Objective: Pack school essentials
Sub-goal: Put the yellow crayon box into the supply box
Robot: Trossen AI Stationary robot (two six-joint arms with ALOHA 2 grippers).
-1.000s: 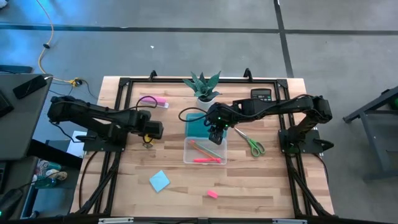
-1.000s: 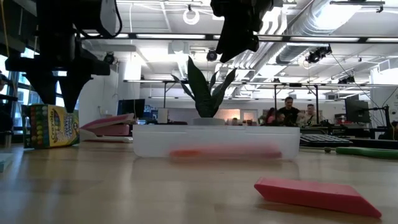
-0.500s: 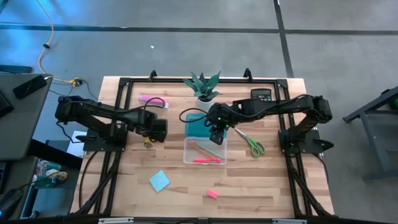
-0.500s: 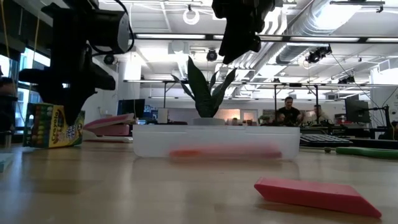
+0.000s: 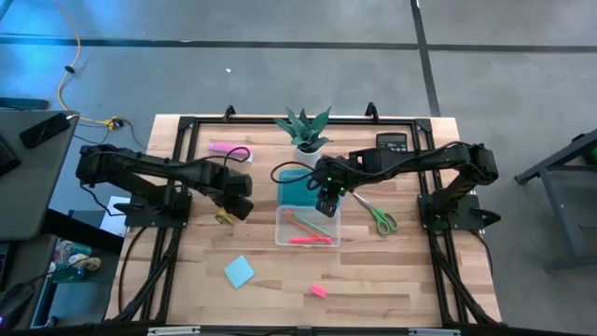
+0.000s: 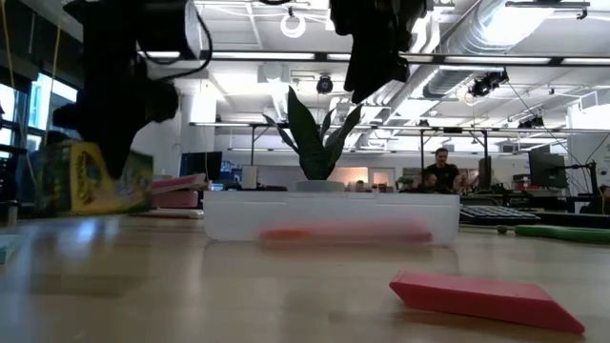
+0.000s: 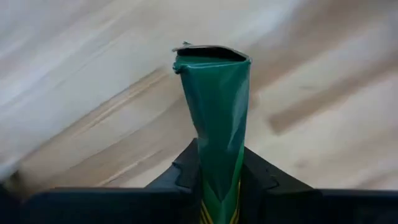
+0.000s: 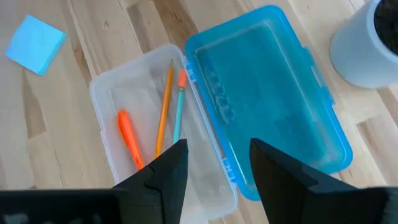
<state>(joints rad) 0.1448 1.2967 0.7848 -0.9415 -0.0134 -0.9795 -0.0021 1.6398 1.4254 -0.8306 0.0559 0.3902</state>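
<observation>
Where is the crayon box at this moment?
The crayon box is gripped in the left gripper, on the table's left side in the high view, left of the clear pencil case.

two dark jointed arms, black cables.

The case (image 5: 308, 227) lies between the notepad (image 5: 239, 273) and scissors (image 5: 377, 214).

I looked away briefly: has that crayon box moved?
Yes. The crayon box, clamped in the left gripper, has been lifted slightly and shifted toward the clear pencil case.
</observation>
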